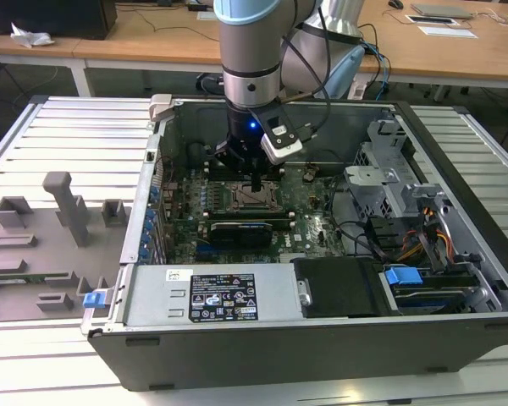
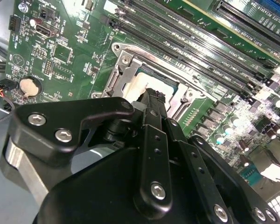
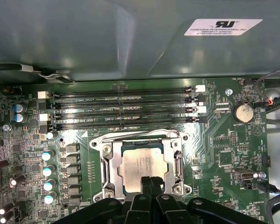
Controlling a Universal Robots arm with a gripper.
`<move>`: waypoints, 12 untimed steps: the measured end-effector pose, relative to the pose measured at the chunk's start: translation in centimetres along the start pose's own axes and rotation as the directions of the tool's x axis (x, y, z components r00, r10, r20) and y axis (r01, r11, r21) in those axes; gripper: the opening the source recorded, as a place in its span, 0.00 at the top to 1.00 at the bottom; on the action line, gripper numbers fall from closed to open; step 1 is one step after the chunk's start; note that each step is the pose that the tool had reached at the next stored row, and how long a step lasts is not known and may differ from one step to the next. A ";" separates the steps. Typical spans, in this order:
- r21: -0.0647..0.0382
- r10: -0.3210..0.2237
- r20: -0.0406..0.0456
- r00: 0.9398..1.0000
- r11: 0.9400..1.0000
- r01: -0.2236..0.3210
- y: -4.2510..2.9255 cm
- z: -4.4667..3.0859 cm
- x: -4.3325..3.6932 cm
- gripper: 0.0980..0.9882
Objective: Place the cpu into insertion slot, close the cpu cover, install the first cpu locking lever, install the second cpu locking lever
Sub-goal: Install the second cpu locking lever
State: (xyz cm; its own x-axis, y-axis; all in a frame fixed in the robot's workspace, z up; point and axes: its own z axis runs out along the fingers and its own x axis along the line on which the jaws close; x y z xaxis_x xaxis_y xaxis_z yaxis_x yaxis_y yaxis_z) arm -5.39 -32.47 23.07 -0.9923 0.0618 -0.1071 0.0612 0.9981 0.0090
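The robot arm's black gripper (image 3: 148, 183), fingers pressed together and grasping nothing, is hovering over the silvery-beige square cpu (image 3: 142, 164) already lying in the steel-rimmed insertion slot (image 3: 106, 165), the silver frame cover (image 3: 178, 163) appearing closed, levers seemingly unlatched.

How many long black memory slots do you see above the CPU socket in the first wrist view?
4: the memory slots run side by side in one stack between the insertion slot and the case wall. Beyond that wall more could be hidden.
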 end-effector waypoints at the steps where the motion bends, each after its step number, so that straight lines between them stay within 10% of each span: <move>1: 0.000 0.000 0.000 1.000 1.000 0.000 0.00 -0.27 -0.03 0.99; 12: 0.000 0.000 0.000 1.000 1.000 0.000 -0.62 -1.37 -0.19 0.99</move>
State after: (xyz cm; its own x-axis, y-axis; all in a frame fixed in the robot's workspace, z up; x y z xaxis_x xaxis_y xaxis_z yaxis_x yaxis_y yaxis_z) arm -5.39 -33.10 24.44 -0.9923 0.0618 -0.1070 0.0612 0.9981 0.0086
